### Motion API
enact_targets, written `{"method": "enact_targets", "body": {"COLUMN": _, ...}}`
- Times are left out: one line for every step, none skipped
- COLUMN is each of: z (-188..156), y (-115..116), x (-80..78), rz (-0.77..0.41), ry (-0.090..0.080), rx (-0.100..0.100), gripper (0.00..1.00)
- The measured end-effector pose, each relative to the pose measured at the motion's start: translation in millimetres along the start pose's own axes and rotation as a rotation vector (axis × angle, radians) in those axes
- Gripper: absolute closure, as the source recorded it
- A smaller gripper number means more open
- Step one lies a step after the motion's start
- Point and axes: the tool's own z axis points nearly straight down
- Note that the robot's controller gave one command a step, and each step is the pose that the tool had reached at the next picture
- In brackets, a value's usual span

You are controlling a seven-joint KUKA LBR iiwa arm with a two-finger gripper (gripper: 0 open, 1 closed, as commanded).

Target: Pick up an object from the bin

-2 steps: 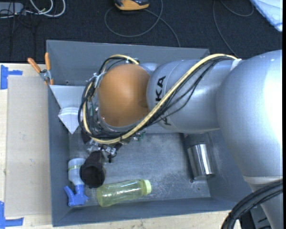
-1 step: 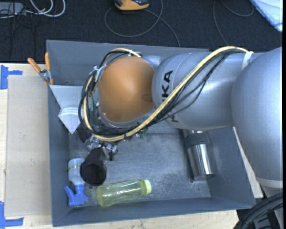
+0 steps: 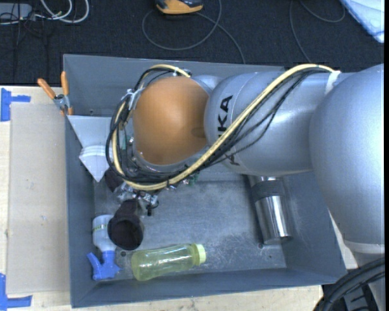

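The arm [image 3: 272, 125] reaches into the grey metal bin [image 3: 201, 284] from its right side, and its orange wrist cover [image 3: 170, 118], ringed with yellow and black cables, sits over the left half of the bin floor. Below the cover a few small metal parts of the gripper [image 3: 141, 198] show. Whether the pincer is spread or closed cannot be told, as the cover hides most of it.

Just beneath those parts, toward the bin's near-left corner, lies a black rounded object [image 3: 125, 232], dark and cup-like; whether the gripper touches it cannot be told. A white round piece [image 3: 101, 229] lies against its left side. A small blue plastic piece [image 3: 102, 265] sits in the near-left corner. Beside it, along the near edge, a translucent yellow-green bottle [image 3: 168, 261] lies on its side. A shiny steel cylinder [image 3: 271, 216] lies well apart, on the right half of the floor. White paper-like material [image 3: 91, 135] lies by the left wall near the far-left corner.
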Motion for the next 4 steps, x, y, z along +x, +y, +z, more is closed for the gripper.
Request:
{"method": "enact_targets", "body": {"z": 34.5, "y": 0.7, "x": -5.2, "rz": -0.076, "ry": 0.007, "rx": -0.005, "gripper": 1.00}}
{"method": "enact_targets", "body": {"z": 37.0, "y": 2.2, "x": -5.3, "rz": -0.081, "ry": 0.007, "rx": -0.007, "gripper": 1.00}}
{"method": "enact_targets", "body": {"z": -84.7, "y": -3.6, "x": -14.3, "rz": -0.054, "ry": 0.005, "rx": -0.007, "gripper": 1.00}}
{"method": "enact_targets", "body": {"z": -84.7, "y": -3.6, "x": -14.2, "rz": -0.054, "ry": 0.005, "rx": -0.007, "gripper": 1.00}}
